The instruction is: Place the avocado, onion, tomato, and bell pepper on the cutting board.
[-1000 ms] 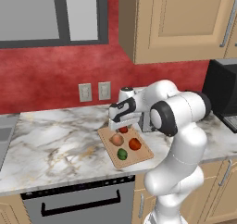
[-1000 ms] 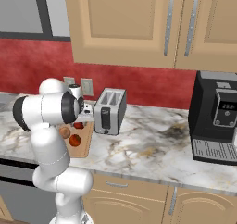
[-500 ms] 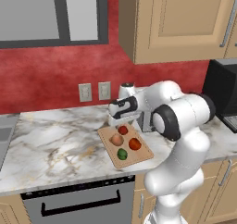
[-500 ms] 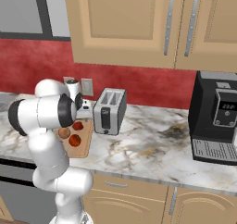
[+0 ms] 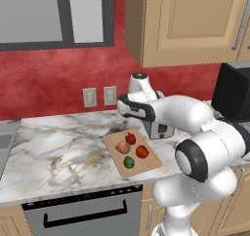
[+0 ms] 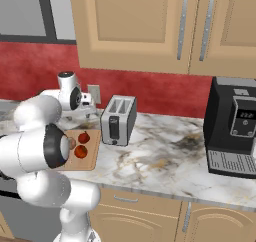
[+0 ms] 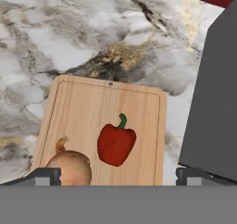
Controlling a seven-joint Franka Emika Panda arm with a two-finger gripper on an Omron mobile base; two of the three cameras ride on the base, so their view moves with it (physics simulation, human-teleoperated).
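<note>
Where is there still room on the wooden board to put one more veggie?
The cutting board has a bare strip at its far end, between the bell pepper and the edge with the little hole. Its near half is crowded: the onion, tomato and avocado sit close together. The marble counter left of the board is roomy too.

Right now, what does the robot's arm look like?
The arm is glossy white and made of fat rounded sections, with dark grey rings and round caps at the joints. The gripper has two small dark grey, blocky finger tips.
</note>
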